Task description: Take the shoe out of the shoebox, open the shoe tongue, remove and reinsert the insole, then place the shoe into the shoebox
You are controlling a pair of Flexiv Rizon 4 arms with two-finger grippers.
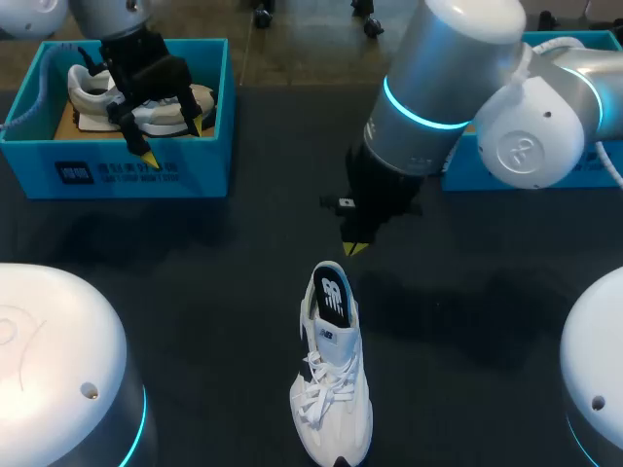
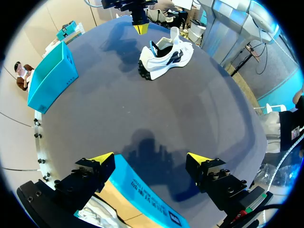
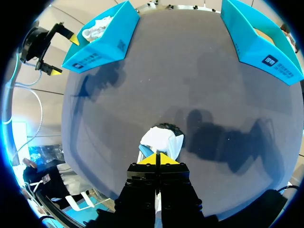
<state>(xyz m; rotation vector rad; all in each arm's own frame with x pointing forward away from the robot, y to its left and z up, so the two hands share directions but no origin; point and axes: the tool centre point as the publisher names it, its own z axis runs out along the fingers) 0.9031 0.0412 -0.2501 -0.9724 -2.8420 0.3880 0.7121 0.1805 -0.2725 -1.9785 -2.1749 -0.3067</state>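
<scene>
R gripper shut, empty, just beyond shoe heel
It lay mid-table, toe near, heel far, long axis aimed at that gripper; L gripper hung open over far-left shoebox, so R arm was nearer.

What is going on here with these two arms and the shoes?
One white shoe stands on the table. The right claw, shut and empty, hangs by its heel. The left claw is open over the blue shoebox, where another shoe lies.
</scene>
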